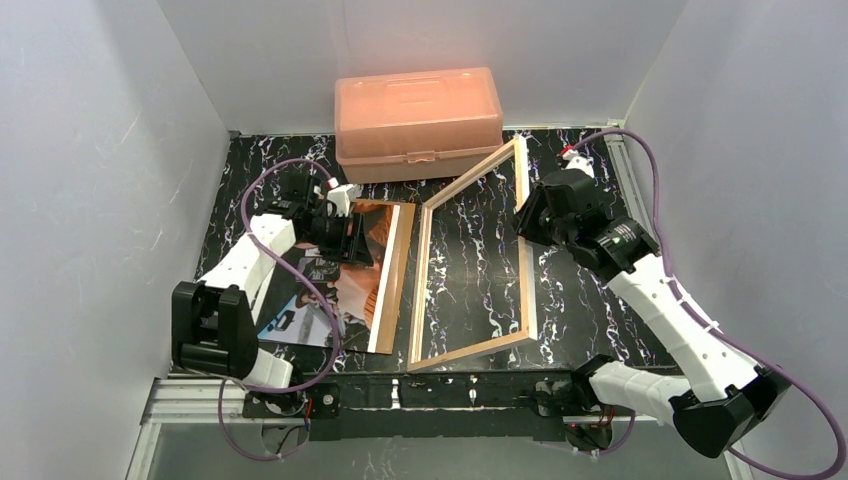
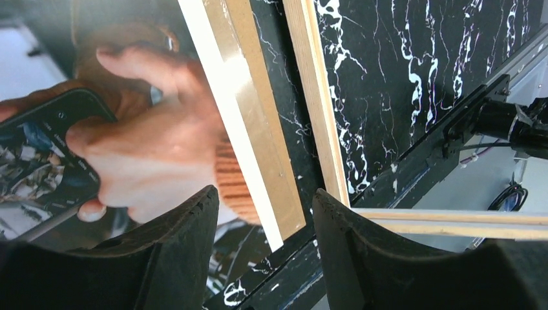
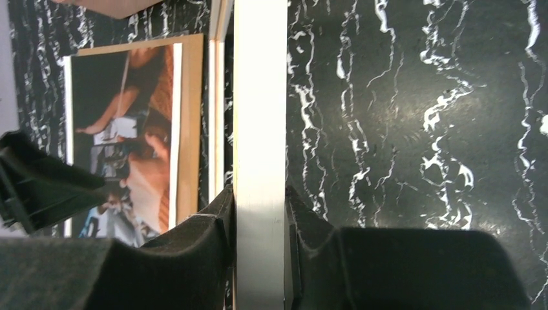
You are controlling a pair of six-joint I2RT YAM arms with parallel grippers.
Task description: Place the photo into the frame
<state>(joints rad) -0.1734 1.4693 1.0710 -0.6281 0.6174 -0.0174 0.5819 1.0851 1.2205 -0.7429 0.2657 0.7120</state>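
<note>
The photo [image 1: 355, 285] lies face up on a brown backing board [image 1: 392, 290] at the left of the table. My left gripper [image 1: 352, 240] hovers over the photo's far end, open; in the left wrist view the photo [image 2: 97, 129] and the board's edge [image 2: 258, 129] show beyond its empty fingers [image 2: 174, 239]. The frame [image 1: 418, 290] stands tilted, its left rail on the table beside the board and its right rail lifted. My right gripper [image 1: 525, 215] is shut on that right rail [image 3: 260, 129], white face toward the camera.
An orange plastic box [image 1: 417, 122] stands closed at the back, close to the frame's far corner. White walls enclose the table on three sides. The black marble tabletop [image 3: 420, 129] shows bare to the right of the frame rail.
</note>
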